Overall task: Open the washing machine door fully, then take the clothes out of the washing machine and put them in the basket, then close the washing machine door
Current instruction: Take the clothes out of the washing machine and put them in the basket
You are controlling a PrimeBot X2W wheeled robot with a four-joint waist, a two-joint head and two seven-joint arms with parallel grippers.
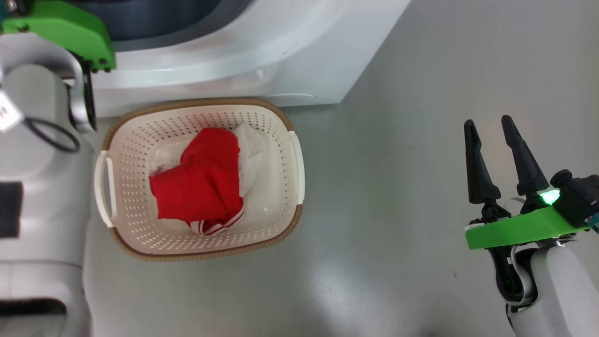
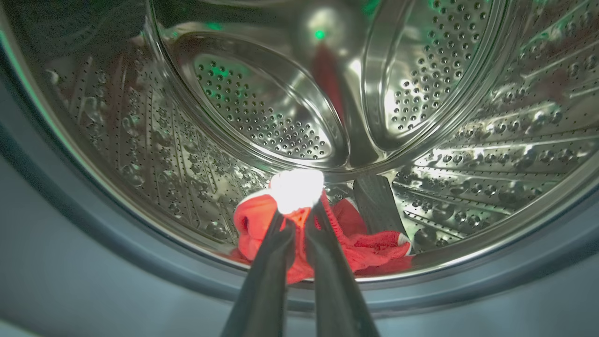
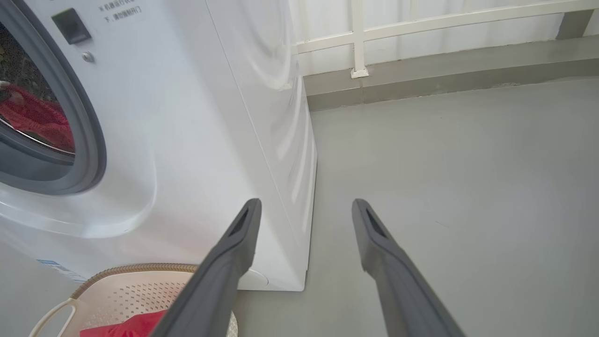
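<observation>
Being soft, light and limp, the bright red fabric bundle with white trim (image 2: pixel 369 248) low at the front of the perforated steel drum (image 2: pixel 262 117) should drape and snag, so a raised fold suits best; the left tool (image 2: pixel 298 213) is clenched on one. Another red piece (image 1: pixel 201 187) lies in the cream perforated plastic basket (image 1: pixel 276 196); the right tool (image 1: pixel 491 135) hangs released, fingers apart.

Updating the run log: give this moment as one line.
left gripper: shut on clothes in drum | right gripper: open, empty | basket: red garment inside
</observation>
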